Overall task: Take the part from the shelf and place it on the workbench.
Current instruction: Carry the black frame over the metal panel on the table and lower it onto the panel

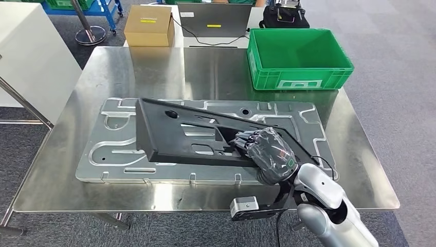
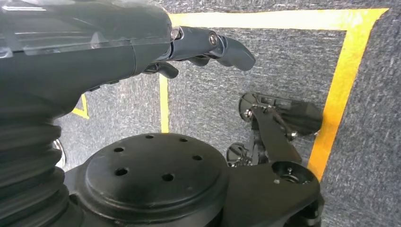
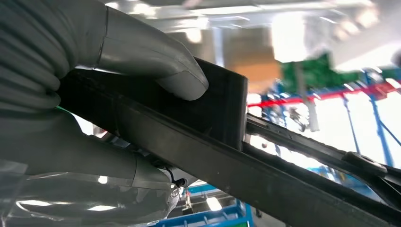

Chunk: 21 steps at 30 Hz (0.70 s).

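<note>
The part is a long black plastic panel (image 1: 180,134) with cut-outs. It is held slanted in the air over a large stamped metal sheet (image 1: 110,152) on the steel workbench (image 1: 103,67). My right hand (image 1: 265,149) grips the panel at its near right end, fingers curled into an opening. In the right wrist view the thick grey thumb (image 3: 151,64) presses on the black panel's edge (image 3: 208,118), with the fingers under it. My left hand (image 2: 208,47) hangs at my side over grey carpet, fingers slightly apart, holding nothing.
A green crate (image 1: 298,56) stands at the bench's back right. A cardboard box (image 1: 149,24) and a laptop (image 1: 213,20) sit on a table behind. A white cabinet (image 1: 28,56) is at the left. Yellow floor tape (image 2: 340,85) runs beneath my left hand.
</note>
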Available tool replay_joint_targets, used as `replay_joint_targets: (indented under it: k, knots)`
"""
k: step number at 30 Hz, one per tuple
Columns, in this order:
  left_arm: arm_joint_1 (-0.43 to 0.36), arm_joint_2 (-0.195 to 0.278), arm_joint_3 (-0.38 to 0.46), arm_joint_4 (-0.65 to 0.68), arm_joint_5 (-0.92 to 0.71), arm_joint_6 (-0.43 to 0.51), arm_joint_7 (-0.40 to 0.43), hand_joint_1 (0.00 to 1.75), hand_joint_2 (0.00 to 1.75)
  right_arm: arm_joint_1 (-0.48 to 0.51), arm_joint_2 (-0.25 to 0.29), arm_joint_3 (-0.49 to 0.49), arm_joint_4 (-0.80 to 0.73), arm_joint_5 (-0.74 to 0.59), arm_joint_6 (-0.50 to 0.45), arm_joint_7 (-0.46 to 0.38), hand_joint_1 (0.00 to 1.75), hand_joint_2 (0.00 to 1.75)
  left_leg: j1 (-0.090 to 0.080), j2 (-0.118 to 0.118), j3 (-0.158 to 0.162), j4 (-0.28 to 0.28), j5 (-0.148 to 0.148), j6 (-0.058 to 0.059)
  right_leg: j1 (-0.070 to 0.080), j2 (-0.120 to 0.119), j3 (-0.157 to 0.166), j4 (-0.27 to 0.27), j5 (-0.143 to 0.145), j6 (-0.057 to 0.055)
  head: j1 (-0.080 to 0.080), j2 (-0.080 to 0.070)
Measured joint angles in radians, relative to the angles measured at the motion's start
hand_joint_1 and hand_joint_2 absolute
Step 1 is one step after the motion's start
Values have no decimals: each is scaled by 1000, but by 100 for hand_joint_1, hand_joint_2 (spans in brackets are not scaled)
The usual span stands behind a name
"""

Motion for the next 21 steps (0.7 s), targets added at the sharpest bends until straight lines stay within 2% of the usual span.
replay_joint_targets:
  k: [1,2,3,5,7,10,12,14,15,16,17,19,20,21]
  knots:
    - [1,-2,0,0,0,0,0,0,175,-9,-22,0,18,10,-1,5,175,175,-3,-2,1,1,-1,1,1,0,-4,0,15,-3,0,0]
    - [2,-4,0,0,0,0,1,0,175,-18,-41,-3,34,14,-3,6,175,175,-5,-4,3,2,-2,2,3,0,11,-39,48,-8,0,0]
    - [2,-7,0,0,0,0,1,0,175,-27,-58,-6,48,15,-5,4,175,175,-7,-6,6,2,-4,3,6,1,41,-107,88,-15,0,0]
    - [1,-12,0,0,0,0,1,0,175,-43,-81,-11,66,15,-12,-2,175,175,-12,-8,6,3,-7,0,14,1,97,-229,136,-29,0,0]
    - [1,-16,0,-1,0,0,1,0,175,-53,-96,-12,78,15,-16,-5,175,175,-13,-8,3,4,-7,-7,21,2,111,-270,140,-34,-1,0]
    - [3,-17,0,-1,0,0,1,0,175,-57,-118,-15,97,29,-17,13,175,175,-11,-6,-3,16,-19,-23,15,0,116,-283,144,-41,-2,0]
    - [3,-17,0,-1,0,-2,1,0,175,-60,-143,-25,126,41,-19,26,175,175,-9,-3,-38,95,-65,-35,8,-5,122,-291,146,-46,-5,0]
    - [6,-18,0,-1,0,-3,2,0,175,-67,-173,-41,176,46,-21,25,175,175,-4,0,-104,229,-122,-42,8,-8,123,-291,146,-49,-6,0]
    - [8,-19,0,-1,0,-4,3,0,175,-74,-186,-48,211,42,-21,19,175,175,-1,1,-130,277,-134,-45,7,-8,123,-291,145,-49,-6,0]
    - [9,-20,0,-1,0,-4,4,0,175,-85,-197,-56,251,34,-21,9,175,175,1,1,-140,291,-125,-47,7,-8,123,-290,145,-48,-6,0]
    - [10,-21,-1,-1,0,-4,4,0,175,-99,-207,-65,298,25,-21,-2,175,175,4,1,-130,262,-97,-47,6,-7,124,-288,143,-47,-6,0]
    - [10,-21,-1,-1,0,-6,4,0,175,-139,-218,-83,404,12,-30,-19,175,175,6,2,-70,130,-25,-44,6,-6,126,-284,140,-40,-6,0]
    - [10,-22,-2,-1,0,-7,4,0,175,-164,-220,-93,465,10,-42,-25,175,175,5,2,-43,69,-4,-40,7,-5,124,-280,137,-36,-6,0]
    - [9,-22,-2,-1,0,-8,3,0,175,-192,-221,-102,530,10,-57,-30,175,175,4,2,-28,32,6,-35,8,-4,122,-278,137,-30,-5,0]
